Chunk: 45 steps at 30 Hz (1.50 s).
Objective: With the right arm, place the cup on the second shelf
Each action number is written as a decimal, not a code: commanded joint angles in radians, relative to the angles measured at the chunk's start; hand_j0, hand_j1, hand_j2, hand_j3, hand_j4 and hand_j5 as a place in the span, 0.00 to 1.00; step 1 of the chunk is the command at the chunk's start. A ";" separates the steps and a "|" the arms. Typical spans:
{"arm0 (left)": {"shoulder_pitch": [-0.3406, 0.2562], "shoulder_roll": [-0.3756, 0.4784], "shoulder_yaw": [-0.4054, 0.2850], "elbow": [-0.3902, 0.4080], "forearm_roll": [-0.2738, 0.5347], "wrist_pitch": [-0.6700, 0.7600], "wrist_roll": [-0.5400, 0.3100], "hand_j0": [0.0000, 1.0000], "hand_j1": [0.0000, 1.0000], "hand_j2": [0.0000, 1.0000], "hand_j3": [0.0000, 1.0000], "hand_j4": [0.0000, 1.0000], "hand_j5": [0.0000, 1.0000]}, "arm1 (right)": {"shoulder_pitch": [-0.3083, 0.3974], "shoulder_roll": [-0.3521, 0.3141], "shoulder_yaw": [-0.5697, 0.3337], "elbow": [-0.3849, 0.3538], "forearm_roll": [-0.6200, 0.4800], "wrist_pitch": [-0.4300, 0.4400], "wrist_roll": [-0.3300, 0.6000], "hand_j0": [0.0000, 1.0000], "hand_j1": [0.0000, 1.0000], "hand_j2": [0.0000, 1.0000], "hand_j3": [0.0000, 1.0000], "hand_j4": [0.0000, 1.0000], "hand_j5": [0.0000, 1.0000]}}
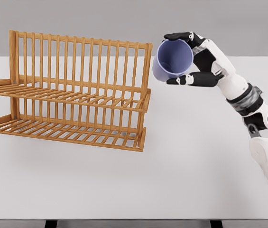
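Observation:
A lavender cup [173,60] hangs in the air, tipped on its side with its mouth facing me. My right hand [190,59] is shut on it, black fingertips above and below its rim, just right of the rack's upper right corner. The wooden two-tier rack [72,90] stands on the left half of the white table [195,156]. Its upper shelf [77,97] and lower shelf [67,133] are slatted and bare. The cup sits higher than the upper shelf and slightly to its right. My left arm does not show.
The rack's tall slatted back [81,61] rises behind both shelves. My right forearm [247,102] slants down to the right edge of the picture. A grey wall lies beyond the table's far edge.

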 commanded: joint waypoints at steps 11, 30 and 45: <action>0.000 0.000 0.000 0.000 0.000 -0.001 0.000 1.00 1.00 1.00 1.00 1.00 1.00 | -0.044 0.063 0.056 -0.009 0.044 0.032 0.000 0.70 0.70 0.70 0.70 0.70 0.70; 0.000 0.000 0.000 0.000 0.000 0.001 0.000 1.00 1.00 1.00 1.00 1.00 1.00 | -0.068 0.088 0.100 -0.112 0.170 0.096 0.000 0.69 0.69 0.69 0.69 0.69 0.69; 0.000 0.000 0.000 0.000 0.000 -0.001 0.000 1.00 1.00 1.00 1.00 1.00 1.00 | -0.058 0.118 0.120 -0.147 0.218 0.132 0.000 0.69 0.69 0.69 0.69 0.69 0.69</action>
